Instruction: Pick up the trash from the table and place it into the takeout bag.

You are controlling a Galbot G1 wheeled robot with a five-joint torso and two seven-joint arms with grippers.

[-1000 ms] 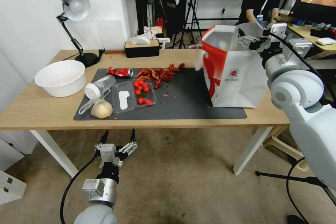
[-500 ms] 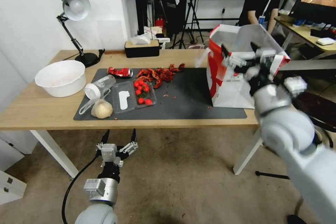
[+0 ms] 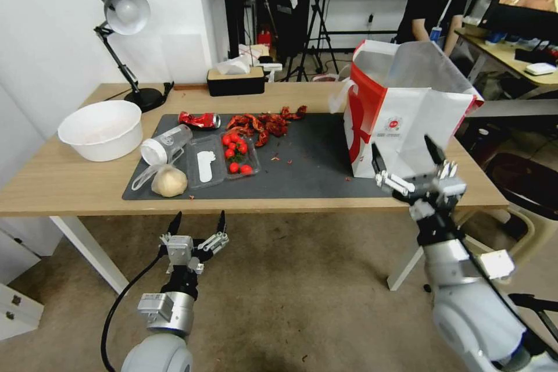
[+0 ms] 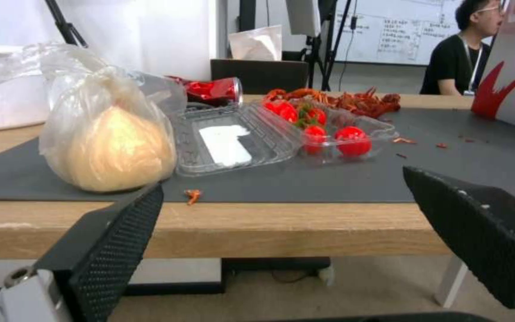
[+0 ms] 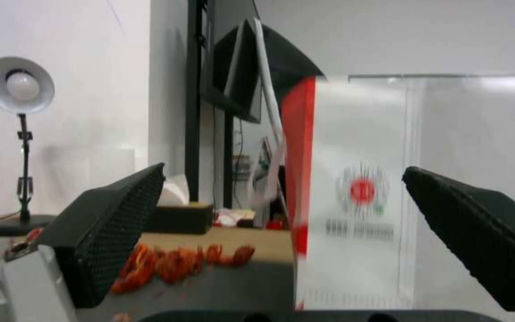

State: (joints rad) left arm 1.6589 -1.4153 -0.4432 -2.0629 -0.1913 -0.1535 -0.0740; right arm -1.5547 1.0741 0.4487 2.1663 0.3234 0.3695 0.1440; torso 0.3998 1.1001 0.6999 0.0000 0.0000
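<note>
We have the trash on the mat's left end: the bagged beige lump (image 3: 169,180) sits ahead and to the left of our left gripper (image 3: 196,222), whose fingers are spread empty below the tabletop (image 3: 70,183) edge. Our right gripper (image 3: 407,158), fingers apart and empty, hangs before the takeout bag (image 3: 401,128) standing at the right.

Desk lamp (image 3: 123,11), white bowl (image 3: 101,129)

right gripper (image 3: 407,157) spread, empty | boxy white-and-red paper takeout bag (image 3: 407,122) just beyond fingertips, seemingly untouched | left gripper (image 3: 197,222) spread below light-wood table (image 3: 58,186) edge
</note>
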